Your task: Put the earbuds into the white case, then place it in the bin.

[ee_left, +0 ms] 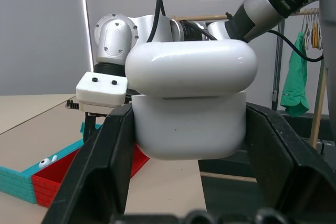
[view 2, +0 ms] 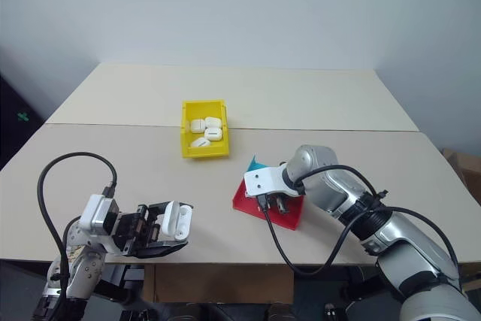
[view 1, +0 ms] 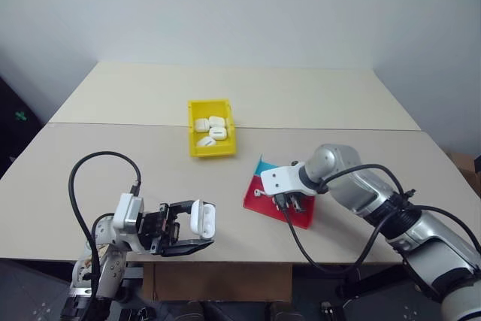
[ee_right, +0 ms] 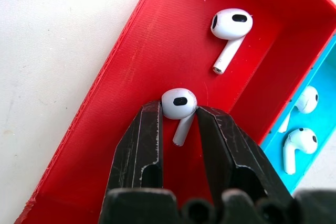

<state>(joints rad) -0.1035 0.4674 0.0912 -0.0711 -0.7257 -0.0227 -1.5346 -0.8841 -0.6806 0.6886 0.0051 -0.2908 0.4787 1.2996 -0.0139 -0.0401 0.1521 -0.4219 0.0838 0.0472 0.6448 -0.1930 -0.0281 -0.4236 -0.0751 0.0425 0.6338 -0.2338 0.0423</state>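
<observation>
Between the right gripper's [ee_right: 178, 115] black fingers [ee_right: 142, 145], one earbud [ee_right: 179, 103] is sitting in the red tray [ee_right: 131, 51], head at the fingertips, stem running down the gap; the jaws are pinching in on it from both sides. A second earbud [ee_right: 230, 29] is lying loose in the same red compartment, ahead of the fingertips and apart from them. Two more earbuds [ee_right: 299, 145] are resting in the adjoining blue tray [ee_right: 325, 66], off to the side of the gripper.

The left gripper [view 1: 197, 231] is clamping the white case [ee_left: 189, 103] by its lower half, lid up and ajar, near the table's [view 1: 135, 171] front edge, well apart from the right gripper.

The yellow bin [view 1: 210, 128] is sitting further back on the table, beyond both grippers, holding several white cases [view 1: 210, 130].
</observation>
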